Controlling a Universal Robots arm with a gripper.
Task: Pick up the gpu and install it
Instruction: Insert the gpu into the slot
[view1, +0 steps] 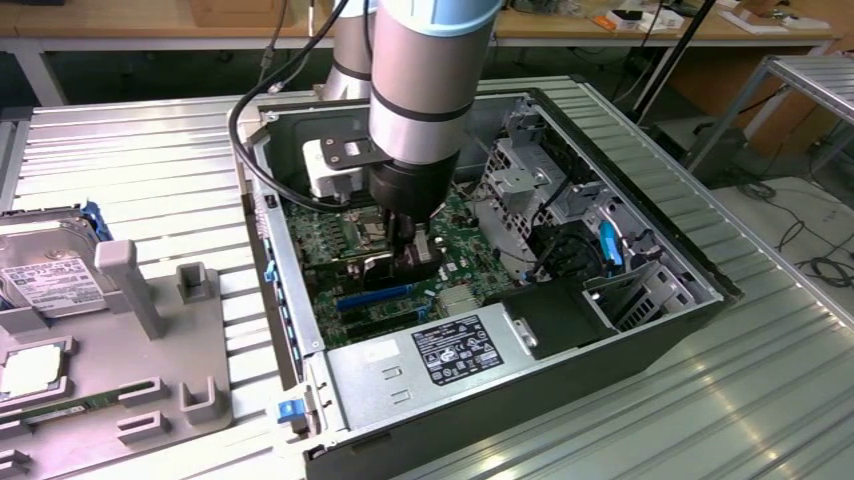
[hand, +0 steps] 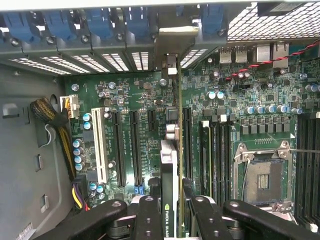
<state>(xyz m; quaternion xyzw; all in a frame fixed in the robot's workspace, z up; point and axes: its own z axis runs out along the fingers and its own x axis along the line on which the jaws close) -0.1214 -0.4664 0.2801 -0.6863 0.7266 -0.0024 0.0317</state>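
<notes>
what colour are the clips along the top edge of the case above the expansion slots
Blue. The clips show best in the wrist view, lined up on the case wall above the motherboard.

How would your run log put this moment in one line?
gripper: shut on gpu | place: inside computer case, above motherboard | gpu: edge-on, not yet seated

Arm (view1: 420, 90) vertical; end effector (hand: 171, 210) clamped, pointing down.

Hard drive (view1: 47, 262) on grey tray (view1: 200, 395)
</notes>
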